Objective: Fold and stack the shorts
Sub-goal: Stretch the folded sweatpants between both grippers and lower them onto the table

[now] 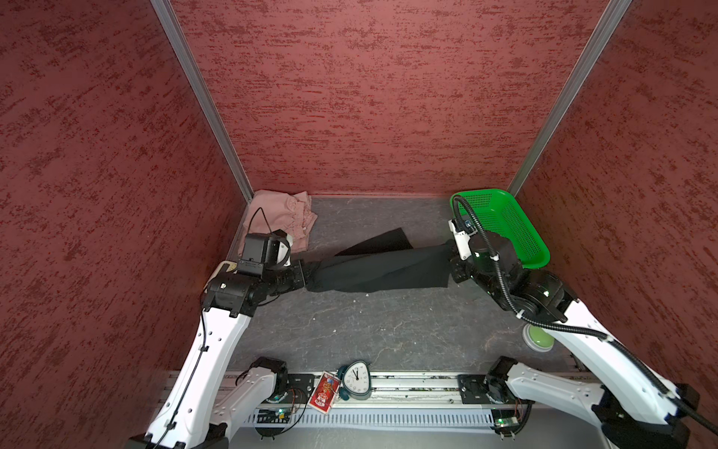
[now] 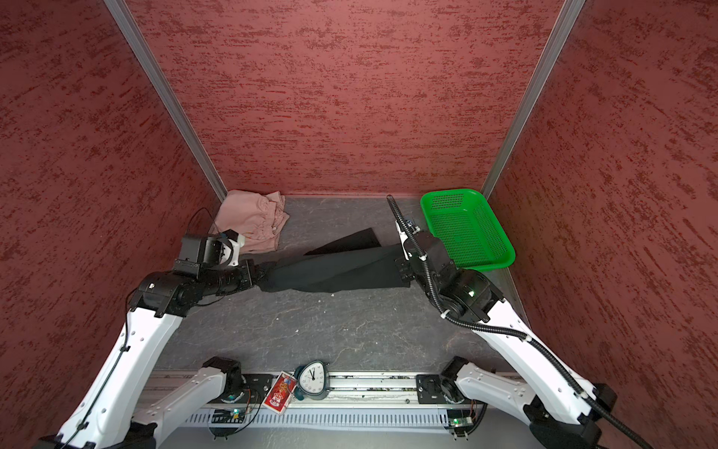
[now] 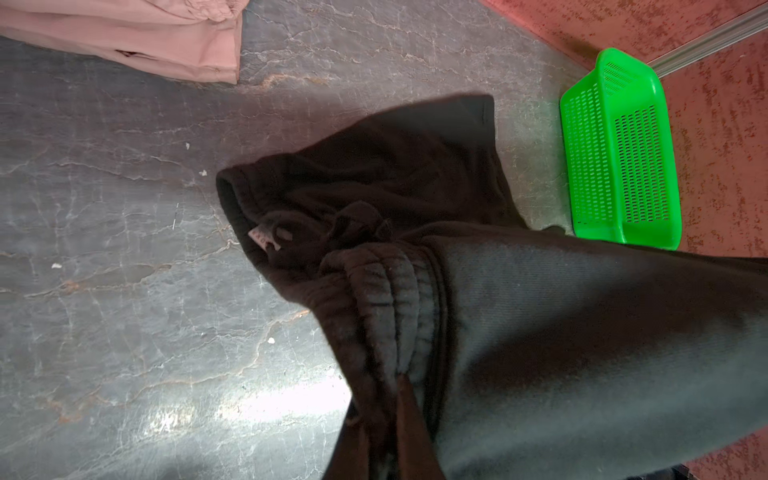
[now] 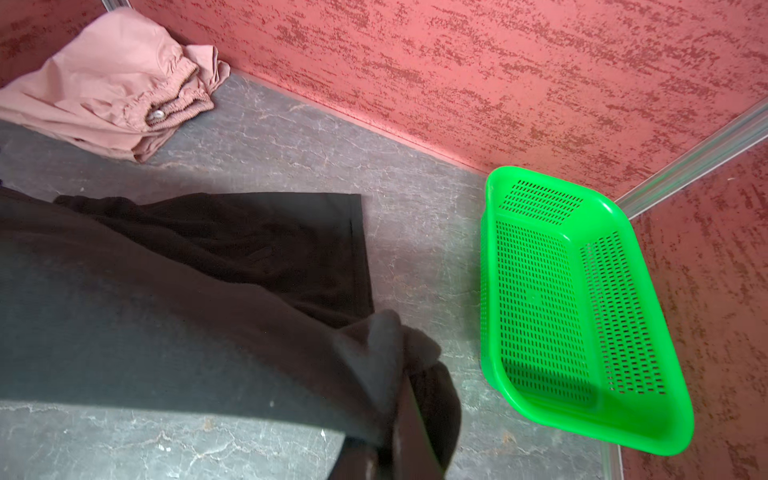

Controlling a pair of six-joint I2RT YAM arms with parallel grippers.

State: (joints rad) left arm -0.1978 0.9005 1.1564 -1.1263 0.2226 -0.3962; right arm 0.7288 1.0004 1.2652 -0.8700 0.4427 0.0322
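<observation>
The left gripper (image 1: 305, 278) is clamped tight on the gathered waistband end of the black shorts (image 1: 380, 272). The right gripper (image 1: 453, 265) is pinched closed on the opposite, leg end. The cloth spans between the two grippers above the desk (image 1: 369, 330), with one leg lying flat on the far side. The pink shorts (image 1: 279, 219) lie just beyond the left gripper. The green basket (image 1: 538, 261) sits just behind the right gripper.
</observation>
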